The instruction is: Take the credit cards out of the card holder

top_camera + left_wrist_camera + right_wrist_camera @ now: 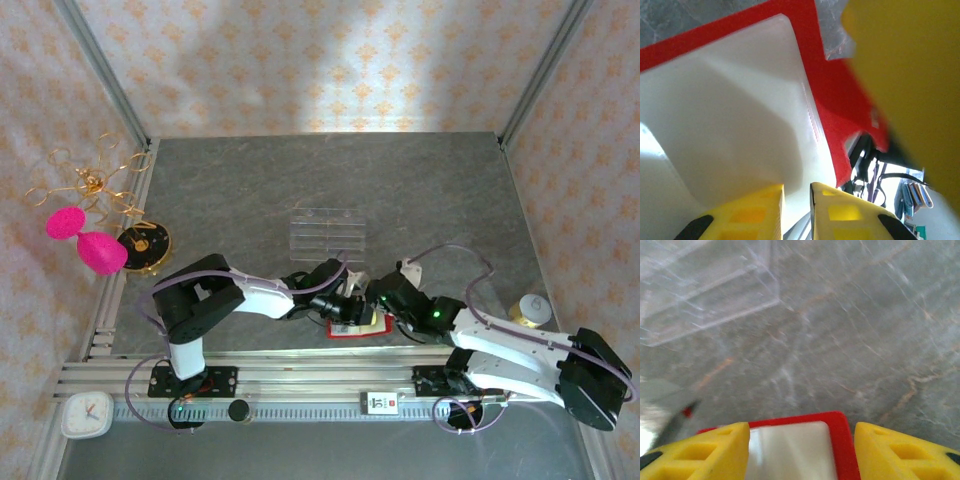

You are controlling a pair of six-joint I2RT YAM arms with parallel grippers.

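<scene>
The red card holder [352,328] lies at the table's near edge, between the two arms. Its red rim [840,100] frames a smooth white inner face [740,110]. The credit cards are hidden. My left gripper [345,308] is right at the holder. Its yellow fingertips [797,200] stand a narrow gap apart at the white face's edge, and I cannot tell if they pinch it. My right gripper [378,305] is open and straddles a corner of the holder [842,440]. A gap shows between the red edge and my right gripper's [800,432] right finger.
A clear slotted tray [327,232] sits mid-table, just beyond the holder [705,290]. Pink and gold ornaments [100,248] stand at the left wall. A round tin [530,308] sits at the right. Metal rails [300,385] run along the front edge, with a small clock [87,413].
</scene>
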